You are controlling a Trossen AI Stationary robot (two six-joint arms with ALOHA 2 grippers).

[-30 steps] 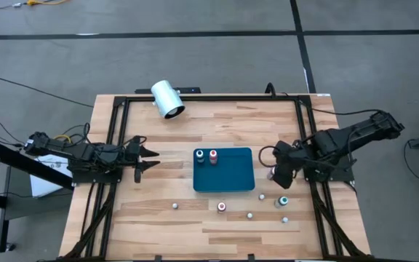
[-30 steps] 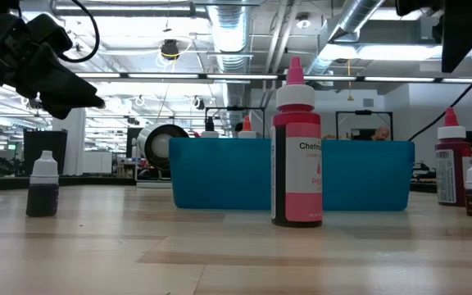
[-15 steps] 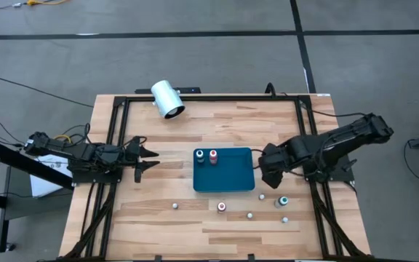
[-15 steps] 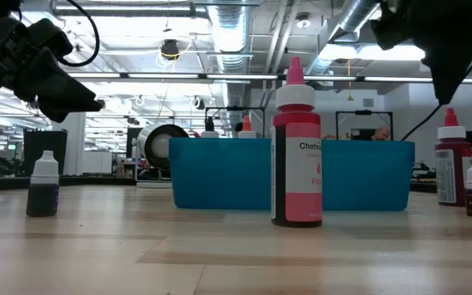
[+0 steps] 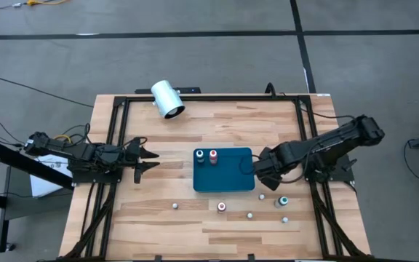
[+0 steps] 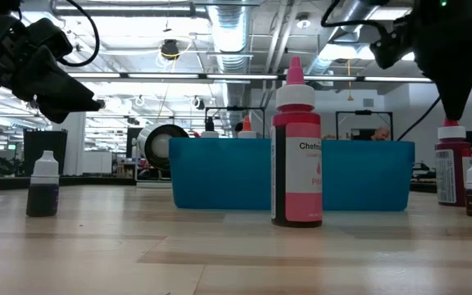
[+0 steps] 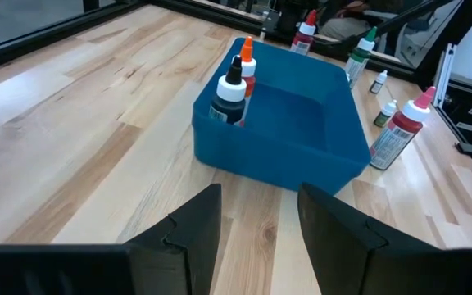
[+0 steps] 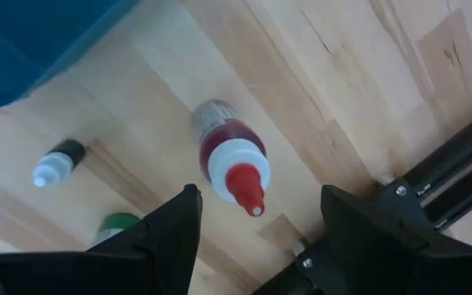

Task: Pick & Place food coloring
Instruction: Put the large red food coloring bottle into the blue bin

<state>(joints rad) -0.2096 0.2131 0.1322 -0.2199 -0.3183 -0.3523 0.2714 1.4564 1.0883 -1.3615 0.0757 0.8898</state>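
The teal tray (image 5: 228, 175) sits mid-table with two small food coloring bottles (image 5: 206, 155) standing upright in its far left corner. Several more tiny bottles stand on the wood near the tray's near side, among them a pink one (image 5: 221, 207) and a green-capped one (image 5: 283, 201). My right gripper (image 8: 260, 192) is open, pointing down just right of the tray, its fingers above an upright red-capped bottle (image 8: 229, 156) without touching it; the low view shows the gripper (image 6: 451, 98) above that bottle (image 6: 451, 168). My left gripper (image 5: 150, 156) is open and empty left of the tray.
A big white cylinder (image 5: 167, 100) lies at the table's far edge. A black frame rail (image 5: 305, 131) runs along the table's right side near my right arm. Bare wood lies between my left gripper and the tray.
My right gripper has gone toward the table's left, closer to the tray, and come down over the red-capped bottle. The bottles and the tray have stayed where they were.
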